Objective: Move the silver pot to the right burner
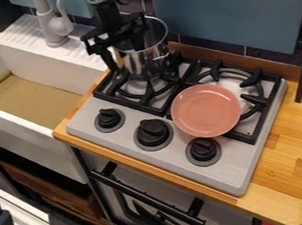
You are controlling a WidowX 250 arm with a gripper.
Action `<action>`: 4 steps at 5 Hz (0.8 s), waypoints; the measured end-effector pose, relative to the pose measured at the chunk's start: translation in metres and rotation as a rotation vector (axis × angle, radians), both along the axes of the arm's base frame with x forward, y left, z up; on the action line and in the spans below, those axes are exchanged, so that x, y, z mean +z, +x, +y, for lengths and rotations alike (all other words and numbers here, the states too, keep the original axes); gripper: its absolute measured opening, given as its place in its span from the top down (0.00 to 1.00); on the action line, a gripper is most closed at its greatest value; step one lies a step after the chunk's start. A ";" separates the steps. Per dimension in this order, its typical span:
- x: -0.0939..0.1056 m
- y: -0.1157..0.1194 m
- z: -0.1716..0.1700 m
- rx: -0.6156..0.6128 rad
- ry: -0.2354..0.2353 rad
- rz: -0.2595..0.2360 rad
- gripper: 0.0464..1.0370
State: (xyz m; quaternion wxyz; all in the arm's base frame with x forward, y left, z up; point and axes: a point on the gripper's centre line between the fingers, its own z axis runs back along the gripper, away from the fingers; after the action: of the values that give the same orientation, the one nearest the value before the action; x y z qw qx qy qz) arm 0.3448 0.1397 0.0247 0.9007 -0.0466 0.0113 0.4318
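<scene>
Gripper (127, 59) is spread wide at the pot (144, 64), upper middle of frame, one finger inside, one outside, probably to pinch its side. Plate (206, 110) overlaps the right burner (250, 81), right of centre, kinda in the way.

You had a pink plate (206, 110) lying face up on the black grate (271, 104) of the gray stove top (249, 161), its near edge close to two of the three black knobs (153, 133) along the front. Left of the stove top in your view were the white sink (21, 128) and the gray faucet (53, 26) on its back ledge, while a blue panel (235, 16) rose behind the grate. You also saw the wooden counter (293, 136) around the stove top, and a black bar handle (147, 196) below its front edge.
</scene>
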 end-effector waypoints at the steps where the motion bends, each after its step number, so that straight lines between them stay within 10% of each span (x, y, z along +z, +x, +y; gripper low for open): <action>1: -0.005 0.002 -0.001 0.031 0.033 -0.010 0.63; 3: -0.005 0.001 0.000 0.072 0.034 -0.008 0.97; 4: -0.005 0.002 -0.002 0.090 0.023 -0.008 0.99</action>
State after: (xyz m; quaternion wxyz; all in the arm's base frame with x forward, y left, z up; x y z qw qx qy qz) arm 0.3466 0.1378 0.0195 0.8808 -0.0384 0.0006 0.4719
